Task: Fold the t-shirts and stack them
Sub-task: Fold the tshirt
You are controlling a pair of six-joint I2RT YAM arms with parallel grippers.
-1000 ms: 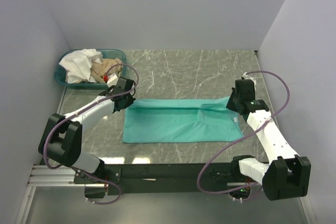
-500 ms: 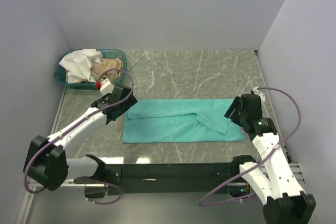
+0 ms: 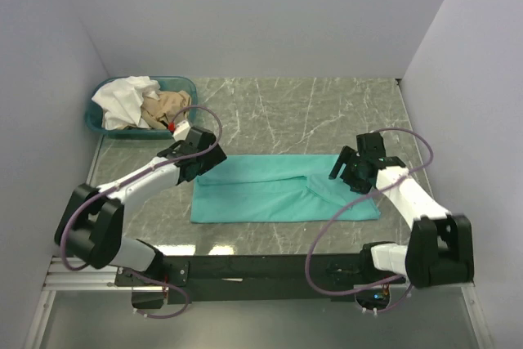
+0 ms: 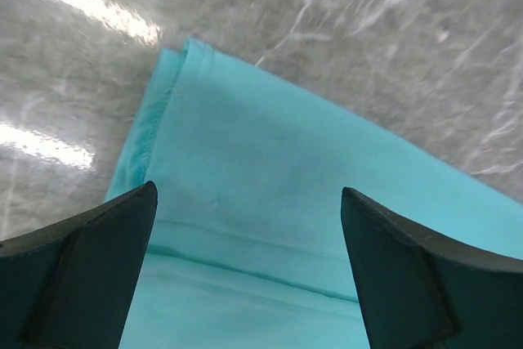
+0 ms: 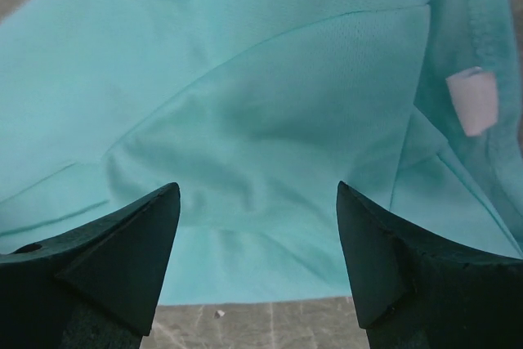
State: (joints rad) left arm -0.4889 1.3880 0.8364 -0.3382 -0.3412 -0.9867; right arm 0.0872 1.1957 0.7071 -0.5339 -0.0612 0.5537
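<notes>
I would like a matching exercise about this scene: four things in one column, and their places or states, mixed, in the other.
Things:
1 teal t-shirt
2 white t-shirt
3 basket
4 left claw

Places or states:
a open, over the teal t-shirt
b at the far left corner
c lying flat on the table
d inside the basket

Pairs: 1-c, 2-d, 3-b, 4-a

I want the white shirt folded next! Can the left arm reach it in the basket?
Probably yes. The white shirt lies on top in the basket, just beyond the left fingers, open and empty, the basket's rim and the tan cloth between.
</notes>
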